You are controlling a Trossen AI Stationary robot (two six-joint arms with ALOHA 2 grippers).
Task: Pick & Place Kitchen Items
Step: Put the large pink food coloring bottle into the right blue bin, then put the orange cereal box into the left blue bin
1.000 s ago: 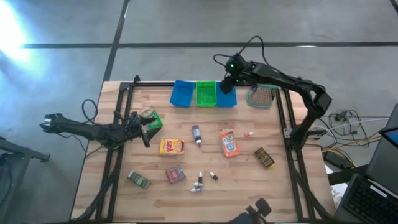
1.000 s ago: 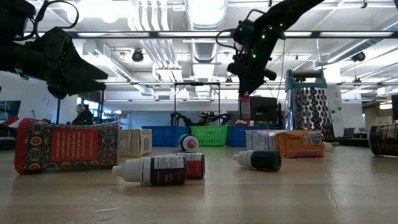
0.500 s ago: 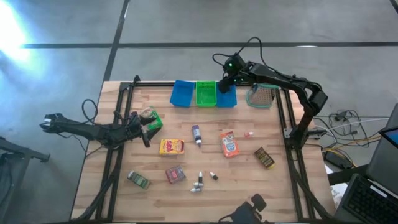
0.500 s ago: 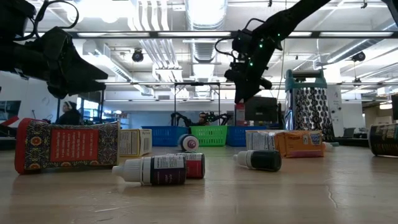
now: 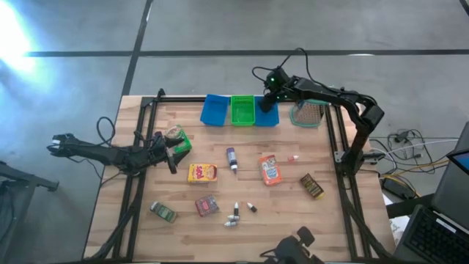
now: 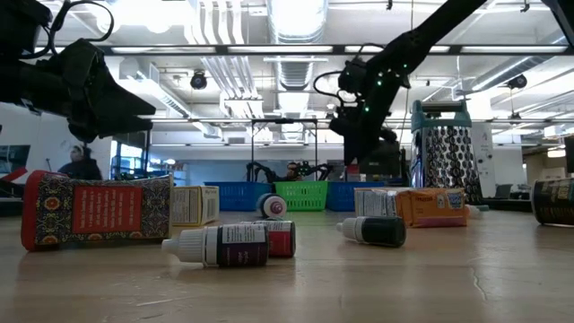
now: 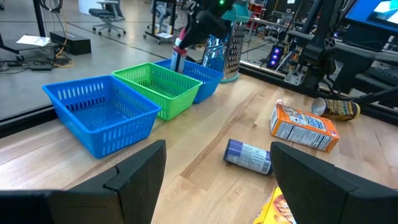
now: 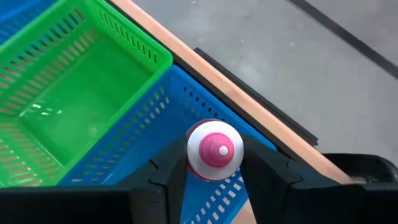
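Now a pink-capped bottle hangs over the far bins, pinched in the right gripper.

Seen end-on in the right wrist view, the bottle (image 8: 214, 149) sits between the right gripper's (image 8: 214, 163) fingers (image 8: 264, 171), which are closed partway onto it, its long axis pointing down at the right-hand blue bin (image 5: 267, 114), just beside the green bin (image 5: 242, 110). So the drop looks to be straight down, if it clears the shared wall. Well apart, the left gripper (image 7: 214, 171) hovers near the table's left edge with jaws spread and nothing between them.
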